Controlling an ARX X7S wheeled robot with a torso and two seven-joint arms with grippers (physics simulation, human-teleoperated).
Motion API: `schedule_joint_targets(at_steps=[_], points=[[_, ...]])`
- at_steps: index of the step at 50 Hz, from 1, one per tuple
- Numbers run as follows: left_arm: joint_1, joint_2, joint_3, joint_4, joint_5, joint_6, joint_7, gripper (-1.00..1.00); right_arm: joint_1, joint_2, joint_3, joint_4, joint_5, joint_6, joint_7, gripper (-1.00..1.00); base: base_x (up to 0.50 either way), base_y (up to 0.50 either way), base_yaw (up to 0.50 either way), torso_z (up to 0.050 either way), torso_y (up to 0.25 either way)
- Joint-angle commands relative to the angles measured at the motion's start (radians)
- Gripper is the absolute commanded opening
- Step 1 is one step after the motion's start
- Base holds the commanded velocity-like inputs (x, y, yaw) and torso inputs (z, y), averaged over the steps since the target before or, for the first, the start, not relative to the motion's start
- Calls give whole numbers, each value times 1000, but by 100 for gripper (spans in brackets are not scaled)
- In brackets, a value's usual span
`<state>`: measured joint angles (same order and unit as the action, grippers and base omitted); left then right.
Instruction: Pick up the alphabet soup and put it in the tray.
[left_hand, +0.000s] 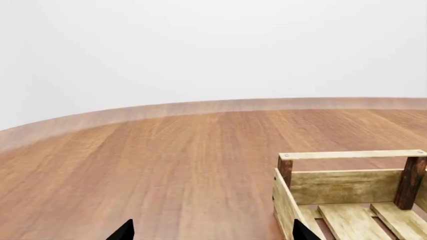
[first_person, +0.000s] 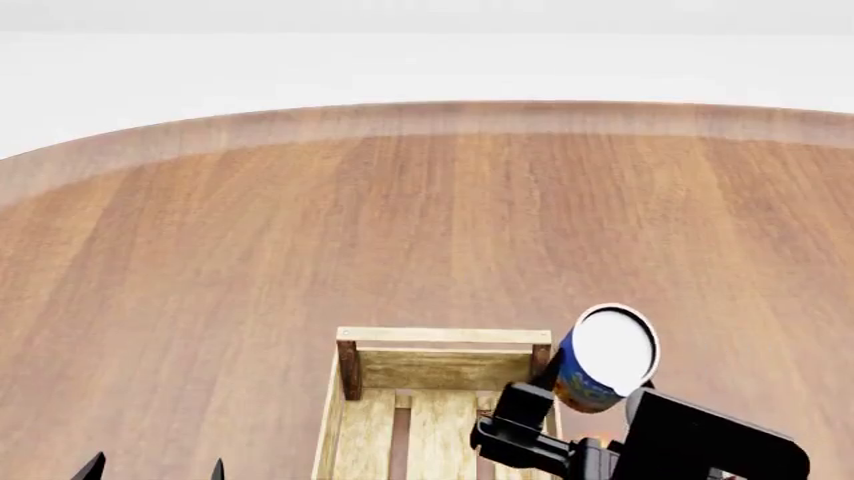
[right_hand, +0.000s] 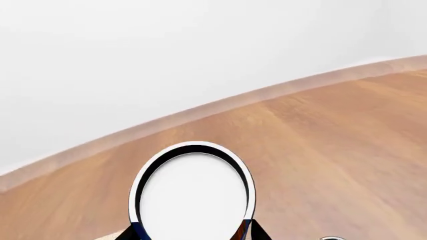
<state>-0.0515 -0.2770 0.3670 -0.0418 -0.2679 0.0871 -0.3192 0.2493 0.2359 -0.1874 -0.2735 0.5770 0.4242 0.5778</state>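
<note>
Wooden table (first_person: 240, 250), alphabet soup (first_person: 603, 360) gripped in right end effector (first_person: 567, 420), beside tray (first_person: 441, 400)

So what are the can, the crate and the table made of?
The can looks like metal: a smooth silver-white lid and a glossy blue printed label, possibly paper. The crate looks like pale unfinished wood, slatted, with darker wooden corner posts. The table looks like reddish-brown wood with a plank grain and a smooth satin finish.
</note>
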Motion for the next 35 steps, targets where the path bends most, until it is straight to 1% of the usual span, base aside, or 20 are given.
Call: schedule_joint_targets(at_steps=[1, 15, 18, 19, 20, 30, 35], points=[[-2, -2, 3, -3, -3, 2, -2, 100, 34, -17, -64, 72, -58, -51, -80, -100, 0, 0, 0, 0, 0], [-2, -6, 7, 0, -5, 4, -5, 100, 87, -46, -132, 218, -77, -89, -166, -100, 0, 0, 0, 0, 1], [-2, -7, 8, 1, -5, 4, -6, 100, 99, -49, -140, 240, -63, -61, -172, -100, 0, 0, 0, 0, 3], [-2, -7, 8, 1, -5, 4, -7, 100, 98, -53, -142, 251, -74, -86, -177, -100, 0, 0, 0, 0, 0], [-1, -7, 8, 2, -6, 4, -7, 100, 105, -51, -150, 261, -76, -66, -175, -100, 0, 0, 0, 0, 0], [-1, -10, 11, 4, -7, 5, -10, 100, 121, -72, -181, 357, -90, -128, -233, -100, 0, 0, 0, 1, 0], [-2, -11, 12, 5, -8, 5, -11, 100, 138, -81, -193, 402, -89, -131, -251, -100, 0, 0, 0, 0, 2]])
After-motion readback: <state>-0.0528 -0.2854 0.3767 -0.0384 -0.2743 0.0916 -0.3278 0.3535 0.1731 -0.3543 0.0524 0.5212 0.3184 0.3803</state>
